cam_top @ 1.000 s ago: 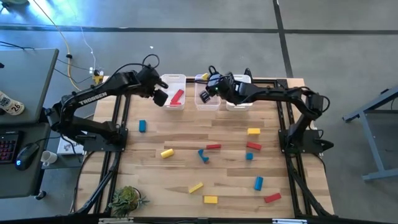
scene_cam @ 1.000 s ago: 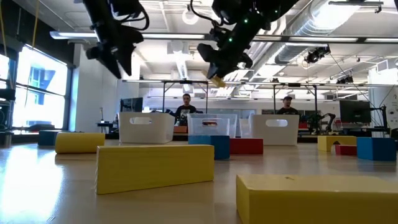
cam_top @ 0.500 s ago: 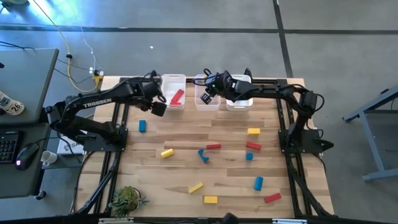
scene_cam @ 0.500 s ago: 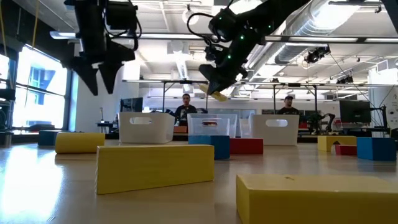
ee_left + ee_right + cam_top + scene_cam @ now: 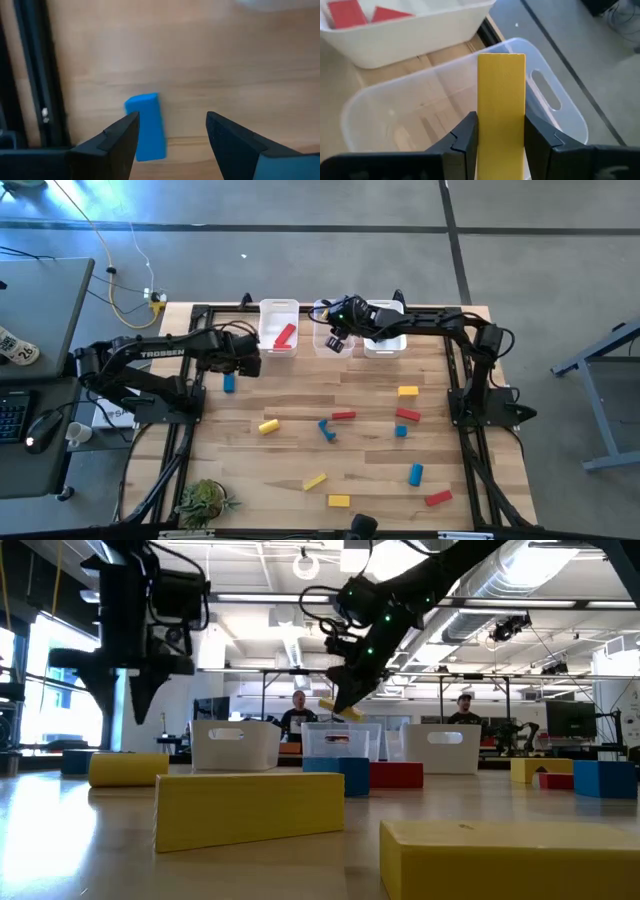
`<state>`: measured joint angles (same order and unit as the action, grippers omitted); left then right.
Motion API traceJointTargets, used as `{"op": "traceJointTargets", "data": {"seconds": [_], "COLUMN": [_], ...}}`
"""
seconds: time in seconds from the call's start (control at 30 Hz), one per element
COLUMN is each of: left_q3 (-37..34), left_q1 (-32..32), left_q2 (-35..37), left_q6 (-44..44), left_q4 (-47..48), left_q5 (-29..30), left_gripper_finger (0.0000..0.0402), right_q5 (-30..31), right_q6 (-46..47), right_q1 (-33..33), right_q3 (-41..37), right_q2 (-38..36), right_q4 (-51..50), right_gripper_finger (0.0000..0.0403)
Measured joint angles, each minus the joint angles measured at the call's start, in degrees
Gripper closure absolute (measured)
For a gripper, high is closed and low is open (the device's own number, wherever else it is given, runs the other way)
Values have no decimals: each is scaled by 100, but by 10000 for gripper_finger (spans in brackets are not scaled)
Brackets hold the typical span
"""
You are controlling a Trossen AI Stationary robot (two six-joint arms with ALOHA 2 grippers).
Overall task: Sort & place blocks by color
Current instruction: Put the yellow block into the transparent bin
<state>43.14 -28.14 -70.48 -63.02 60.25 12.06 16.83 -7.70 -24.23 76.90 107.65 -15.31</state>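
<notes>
A blue block [image 5: 146, 127] lies flat on the wood near the table's left frame rail, also seen from above [image 5: 229, 383]. My left gripper [image 5: 172, 117] hangs open just above it, pointing down, with the block by one fingertip; it shows too in the high view [image 5: 245, 363] and the low view [image 5: 135, 710]. My right gripper [image 5: 501, 127] is shut on a yellow bar [image 5: 501, 95] over the clear middle bin [image 5: 555, 107]. From above, that gripper [image 5: 337, 340] is at the bin's far end. My right gripper pinches the yellow bar's two long sides [image 5: 482, 125] between its two fingers. The bar runs on along the fingers, past their tips. The fingers slant down from the table's right. The bar [image 5: 340, 708] is lifted clear above the open middle bin.
The left bin [image 5: 279, 320] holds red blocks [image 5: 350, 12]; a third bin [image 5: 385, 345] stands right of the middle one. Loose yellow [image 5: 267, 426], red [image 5: 343, 416] and blue [image 5: 415, 474] blocks dot the table. A plant [image 5: 203, 500] sits at the near left. People stand beyond.
My left gripper has gone from beside the red bin down and toward the table's left and near edge, rolling about its own line, and now hangs over the blue block. My right gripper has sunk toward the middle bin with the yellow bar, rolling as it went.
</notes>
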Motion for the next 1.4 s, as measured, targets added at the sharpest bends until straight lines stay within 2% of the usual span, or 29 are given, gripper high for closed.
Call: {"op": "traceJointTargets", "data": {"seconds": [0.5, 0.77, 1.07, 1.23, 1.4], "left_q3": [-827, -1153, -1454, -1653, -1660], "left_q1": [98, 98, 77, 72, 72], "left_q2": [-2, -2, -2, 19, 11], "left_q6": [-685, -537, -537, -446, -97], "left_q4": [-187, -974, -1012, -1253, -1411], "left_q5": [148, -25, -31, 13, 50], "left_gripper_finger": [183, 183, 184, 200, 235], "right_q5": [-95, -83, -91, -92, -39], "right_q6": [144, 271, 353, 382, 464], "right_q1": [-66, -105, -103, -103, -103], "right_q3": [-2, -1, 0, -2, -1], "right_q2": [123, 154, 154, 154, 154], "right_q4": [13, 19, 13, -21, -33], "right_gripper_finger": [304, 304, 303, 278, 241]}}
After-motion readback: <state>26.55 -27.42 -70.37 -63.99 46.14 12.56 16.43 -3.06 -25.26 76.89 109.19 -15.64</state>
